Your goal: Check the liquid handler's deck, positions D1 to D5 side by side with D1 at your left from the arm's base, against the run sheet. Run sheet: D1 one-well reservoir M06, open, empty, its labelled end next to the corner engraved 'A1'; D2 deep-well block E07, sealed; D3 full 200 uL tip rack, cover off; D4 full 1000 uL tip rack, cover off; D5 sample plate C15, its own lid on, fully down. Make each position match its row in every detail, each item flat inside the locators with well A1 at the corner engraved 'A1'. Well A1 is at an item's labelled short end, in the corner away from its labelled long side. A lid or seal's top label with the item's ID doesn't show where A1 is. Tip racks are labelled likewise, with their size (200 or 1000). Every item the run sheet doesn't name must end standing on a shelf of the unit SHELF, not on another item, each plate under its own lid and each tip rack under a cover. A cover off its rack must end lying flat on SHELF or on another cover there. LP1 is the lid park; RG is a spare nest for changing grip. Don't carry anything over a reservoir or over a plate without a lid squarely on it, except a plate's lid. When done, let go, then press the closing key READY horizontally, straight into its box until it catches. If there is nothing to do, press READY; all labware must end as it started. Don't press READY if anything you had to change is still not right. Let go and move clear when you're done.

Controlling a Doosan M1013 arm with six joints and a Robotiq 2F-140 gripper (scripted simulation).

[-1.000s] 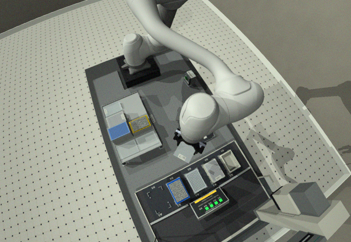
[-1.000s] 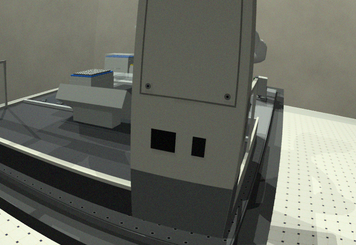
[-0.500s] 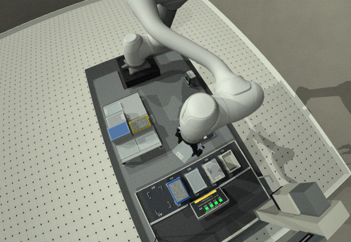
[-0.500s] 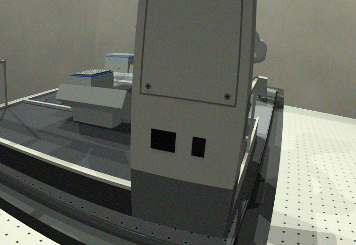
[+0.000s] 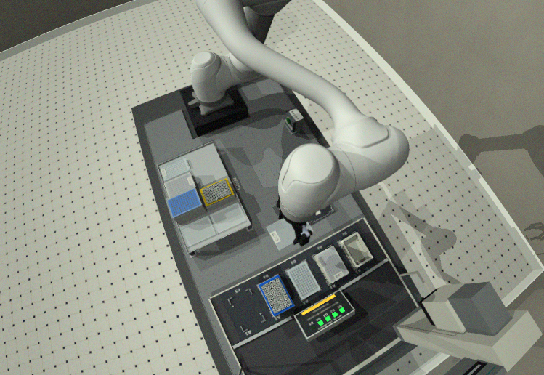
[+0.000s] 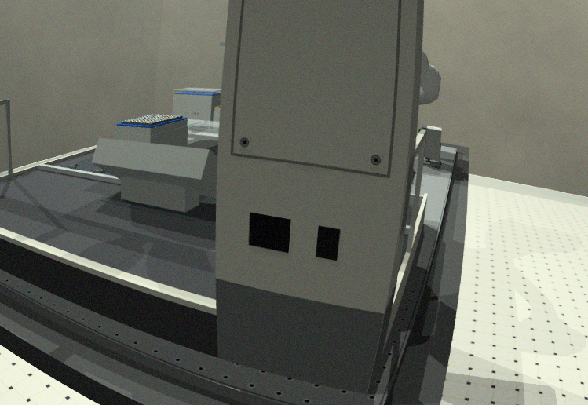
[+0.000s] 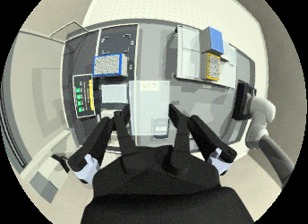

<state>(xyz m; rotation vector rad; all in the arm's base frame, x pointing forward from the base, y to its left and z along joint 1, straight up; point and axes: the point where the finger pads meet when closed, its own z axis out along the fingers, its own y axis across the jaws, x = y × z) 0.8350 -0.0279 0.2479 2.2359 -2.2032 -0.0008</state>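
My gripper [image 5: 301, 235] hangs above the bench between the shelf unit and the deck, and is shut on a clear flat labelled lid [image 5: 279, 233]. In the wrist view the lid [image 7: 149, 111] sits between the fingers. On the deck, from right to left, stand an open reservoir [image 5: 355, 249], a sealed block [image 5: 330, 264], a pale well plate [image 5: 302, 279] and a blue-rimmed tip rack [image 5: 275, 294]. The leftmost nest [image 5: 246, 309] is empty. The gripper is hidden in the exterior view.
The shelf unit carries two pale plates [image 5: 176, 175], a blue-covered rack [image 5: 184, 202] and a yellow-rimmed rack [image 5: 216, 191]. A green key box [image 5: 293, 120] stands near the arm's base. A status panel [image 5: 324, 315] and a grey tower [image 6: 313, 191] stand beyond the deck.
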